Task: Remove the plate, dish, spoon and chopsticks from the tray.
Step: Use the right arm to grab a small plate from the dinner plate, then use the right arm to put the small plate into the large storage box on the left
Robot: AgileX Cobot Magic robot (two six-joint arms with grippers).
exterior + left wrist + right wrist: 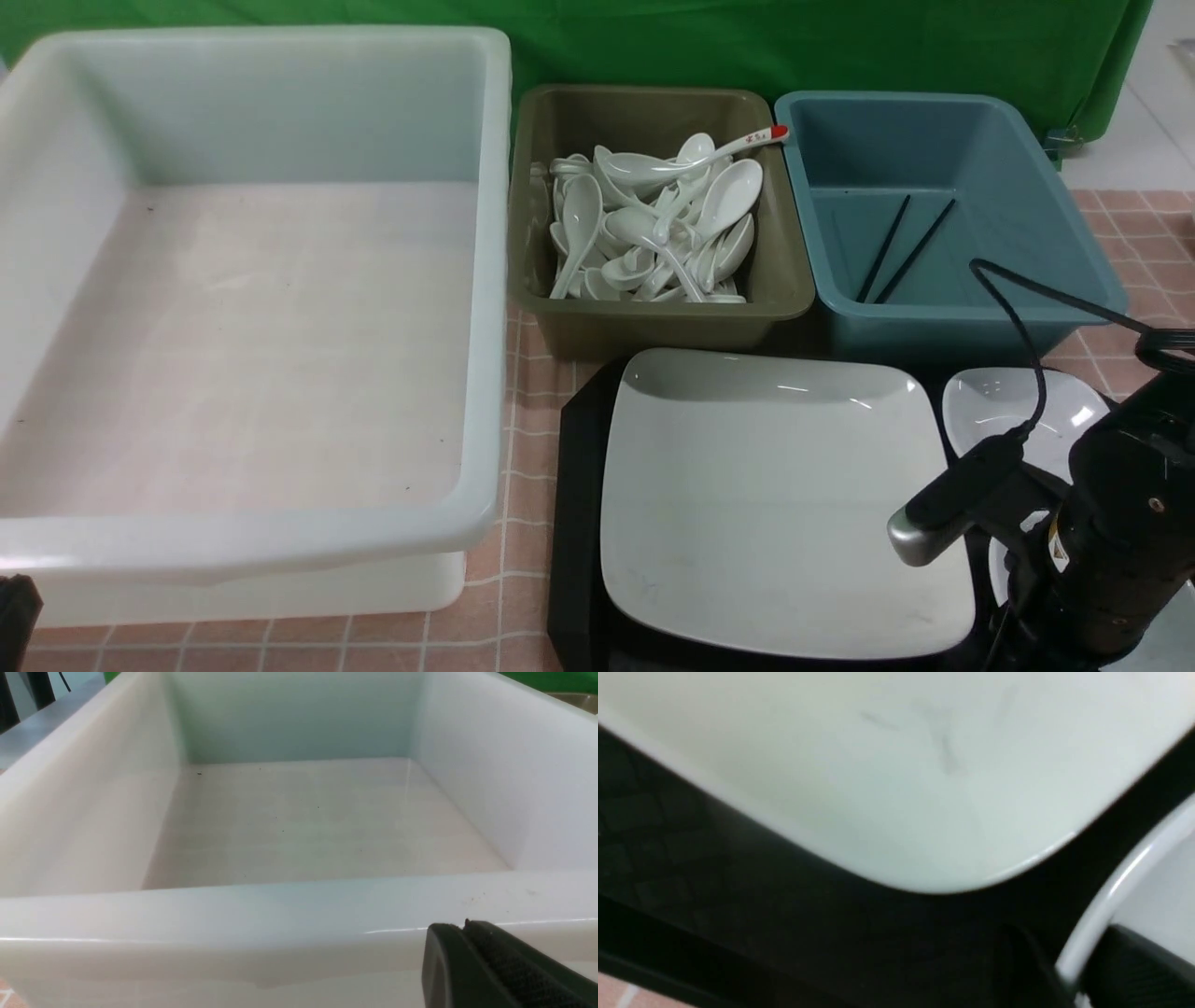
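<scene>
The large square white plate (775, 495) (896, 774) lies on the black tray (579, 523) (738, 882). A small white dish (999, 569) lies on the tray beside the plate's near right corner, mostly hidden under my right arm. My right gripper (1073, 970) is closing on that dish's rim (1120, 886), one finger on each side. The black chopsticks (901, 247) lie in the blue bin (1074, 271). No spoon shows on the tray. My left gripper (467, 926) is shut and empty, just outside the near wall of the white tub (233, 914).
The big white tub (485, 280) fills the left side. An olive bin (532, 280) holds several white spoons, one with a red-tipped handle (756, 140). A second small dish (1008, 406) lies behind my right arm. A black cable (1027, 345) loops above the arm.
</scene>
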